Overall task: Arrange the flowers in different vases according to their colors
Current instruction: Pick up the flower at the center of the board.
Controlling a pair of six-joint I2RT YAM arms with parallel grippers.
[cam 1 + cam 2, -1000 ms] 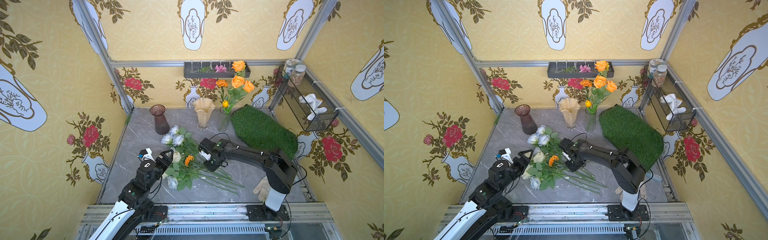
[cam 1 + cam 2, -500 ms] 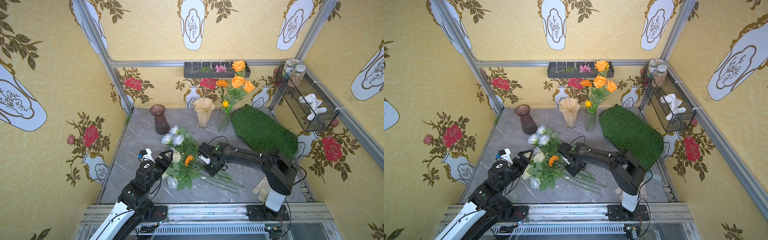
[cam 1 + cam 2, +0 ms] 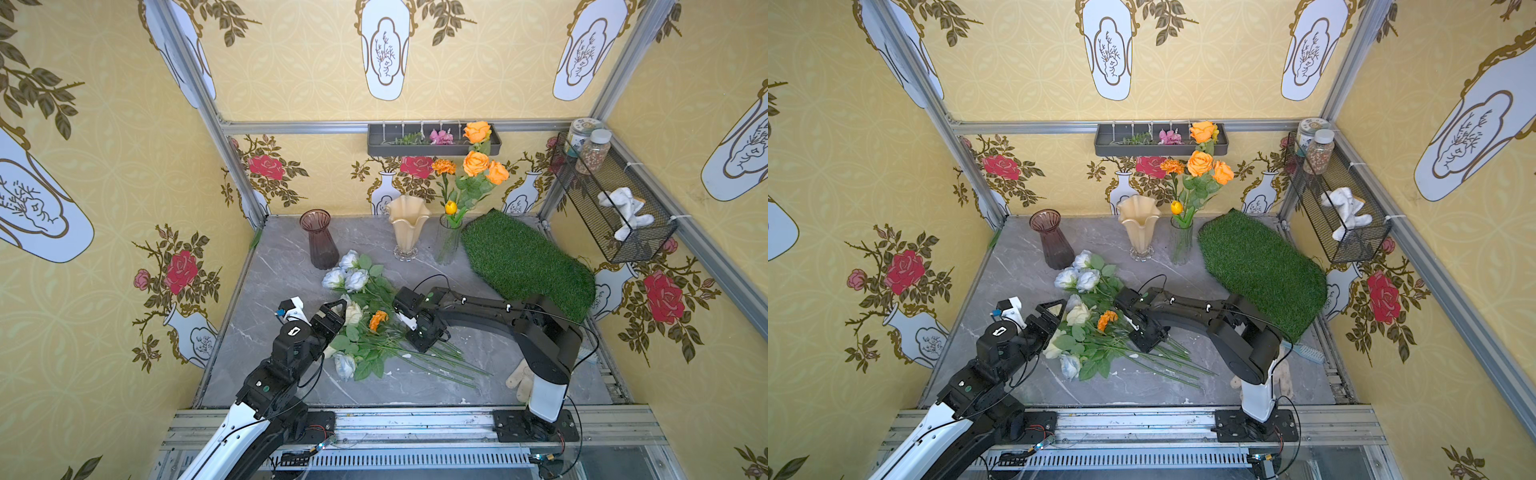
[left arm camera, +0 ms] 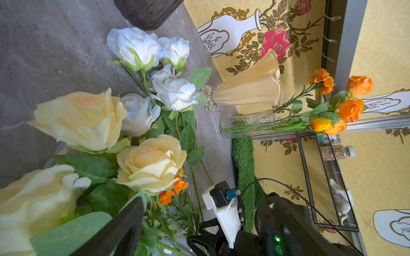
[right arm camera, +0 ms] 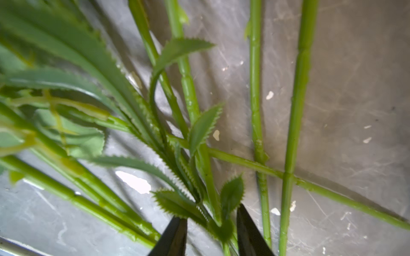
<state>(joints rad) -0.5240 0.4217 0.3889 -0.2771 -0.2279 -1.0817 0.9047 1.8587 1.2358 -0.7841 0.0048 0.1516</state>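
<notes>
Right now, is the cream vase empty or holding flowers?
Empty: no stems rise from the cream vase; the orange flowers stand in the clear vase beside it.

**SITE TYPE: ROBOT TEST CELL DRESSED AS A DOMESTIC ROOM**

The place is a robotics lab cell. Aluminium frame posts (image 3: 199, 95) carry flat wallpaper panels (image 3: 291, 62) printed with vases and roses. A marble-look tabletop (image 3: 282, 266) forms the work surface. The left arm (image 3: 286, 357) and right arm (image 3: 490, 311) are mounted on a metal base rail (image 3: 415, 424), with exposed wiring (image 3: 314, 430) beside it.

Household dressing is fitted:
- 1 wire basket (image 3: 590, 195) holding 2 jars (image 3: 592, 151)
- 1 wall tray (image 3: 415, 150)
- 1 artificial grass mat (image 3: 528, 262)
- 1 purple-brown vase (image 3: 322, 245)
- 1 cream vase (image 3: 407, 228)
- 1 clear vase (image 3: 449, 245)
</notes>
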